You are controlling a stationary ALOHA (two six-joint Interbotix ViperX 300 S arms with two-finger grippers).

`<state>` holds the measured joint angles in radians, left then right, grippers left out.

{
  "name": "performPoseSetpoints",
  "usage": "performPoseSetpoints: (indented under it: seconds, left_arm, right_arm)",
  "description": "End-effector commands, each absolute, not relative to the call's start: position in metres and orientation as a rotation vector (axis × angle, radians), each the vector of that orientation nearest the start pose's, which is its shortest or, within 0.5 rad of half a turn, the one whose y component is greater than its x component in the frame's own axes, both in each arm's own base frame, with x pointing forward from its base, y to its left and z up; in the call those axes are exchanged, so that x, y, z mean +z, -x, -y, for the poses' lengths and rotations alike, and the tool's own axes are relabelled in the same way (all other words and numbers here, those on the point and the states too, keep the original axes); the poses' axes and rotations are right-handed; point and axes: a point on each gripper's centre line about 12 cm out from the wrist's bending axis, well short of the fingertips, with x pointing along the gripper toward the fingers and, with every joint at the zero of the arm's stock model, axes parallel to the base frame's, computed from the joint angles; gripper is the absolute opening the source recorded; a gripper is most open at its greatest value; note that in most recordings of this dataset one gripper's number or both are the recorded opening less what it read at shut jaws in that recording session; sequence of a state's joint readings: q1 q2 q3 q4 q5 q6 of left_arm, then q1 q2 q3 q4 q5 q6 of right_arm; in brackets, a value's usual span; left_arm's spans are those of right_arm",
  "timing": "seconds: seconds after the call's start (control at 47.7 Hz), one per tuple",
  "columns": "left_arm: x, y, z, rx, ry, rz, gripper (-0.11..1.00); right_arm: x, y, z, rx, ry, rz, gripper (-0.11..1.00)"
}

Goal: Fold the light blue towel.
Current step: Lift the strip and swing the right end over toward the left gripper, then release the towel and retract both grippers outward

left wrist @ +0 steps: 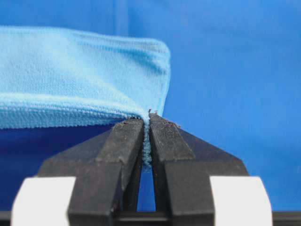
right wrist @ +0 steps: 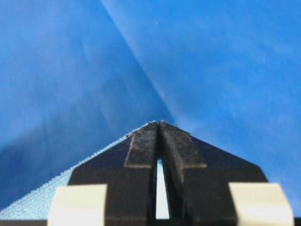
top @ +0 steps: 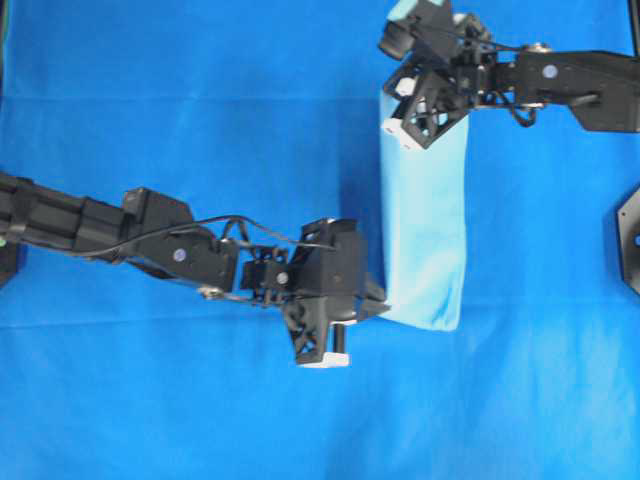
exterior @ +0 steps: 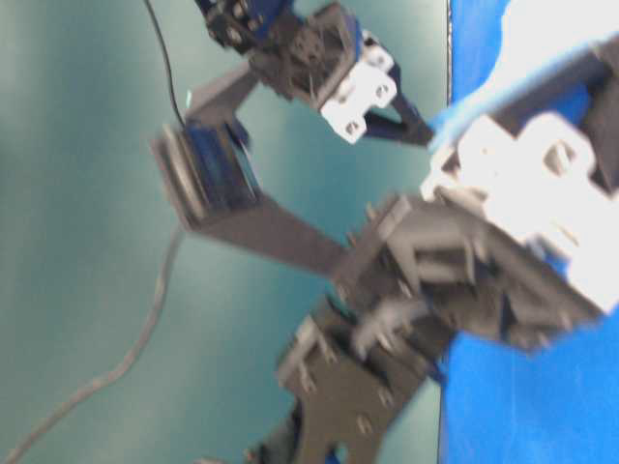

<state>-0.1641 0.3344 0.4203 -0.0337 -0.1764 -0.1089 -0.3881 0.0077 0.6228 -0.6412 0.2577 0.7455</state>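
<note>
The light blue towel (top: 428, 230) lies as a long narrow strip on the right half of the overhead view, folded over on itself. My left gripper (top: 378, 306) is shut on its near left corner. In the left wrist view the towel (left wrist: 70, 70) rises from the pinched hem between the left gripper's tips (left wrist: 146, 115). My right gripper (top: 393, 40) is at the strip's far end, shut on the towel's far corner and holding it a little off the cloth. In the right wrist view its tips (right wrist: 159, 123) meet on a thin towel edge (right wrist: 28, 207) that runs off to the lower left.
A large dark royal-blue cloth (top: 200, 110) covers the whole table under the towel. A black robot base (top: 628, 240) sits at the right edge. The table-level view is blurred and filled by both gripper bodies.
</note>
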Motion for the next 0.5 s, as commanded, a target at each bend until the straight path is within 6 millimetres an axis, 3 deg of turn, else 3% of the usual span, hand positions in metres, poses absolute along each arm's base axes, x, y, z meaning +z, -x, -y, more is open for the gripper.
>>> performPoseSetpoints:
  seconds: [0.0, 0.293, 0.482]
  left_arm:
    - [0.1383, -0.4597, 0.1018, -0.170, 0.078, -0.542, 0.03]
    - [0.1341, -0.4582, 0.1015, -0.168, 0.081, -0.556, 0.05]
    - [0.1342, -0.4565, 0.1019, -0.167, 0.081, -0.585, 0.36]
  right_arm:
    - [0.1784, -0.3563, 0.1695, -0.565, -0.200, -0.761, 0.02]
    - [0.1761, -0.3613, 0.1676, -0.544, -0.201, -0.750, 0.02]
    - [0.1717, -0.3634, 0.1649, -0.522, -0.210, -0.736, 0.03]
